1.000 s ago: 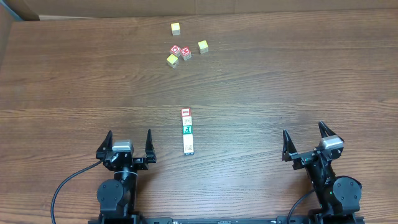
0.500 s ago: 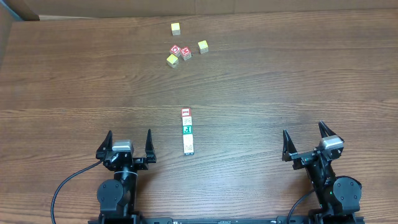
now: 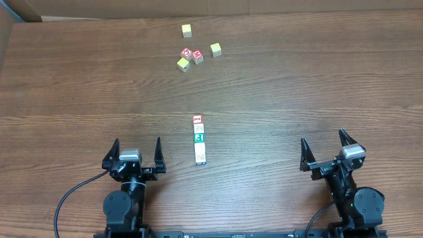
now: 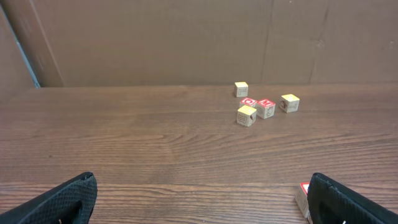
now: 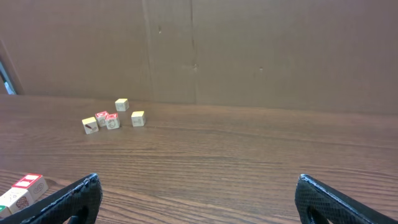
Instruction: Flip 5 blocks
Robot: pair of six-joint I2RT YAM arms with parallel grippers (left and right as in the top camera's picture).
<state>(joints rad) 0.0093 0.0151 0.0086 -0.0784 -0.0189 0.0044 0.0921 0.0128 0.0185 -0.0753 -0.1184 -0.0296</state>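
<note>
No change vs 1 s ago, nothing moved. At near edge of table, left gripper & right gripper both sit w/ jaws wide apart, nothing in either. Mid-table between them, nearer the left: blocks, five in a touching row running away from the arms. Well beyond, toward cardboard wall: 3 yellow cubes around 2 red cubes, apart from row. Block tops whitish; far-end one red-printed, a middle one green.
</note>
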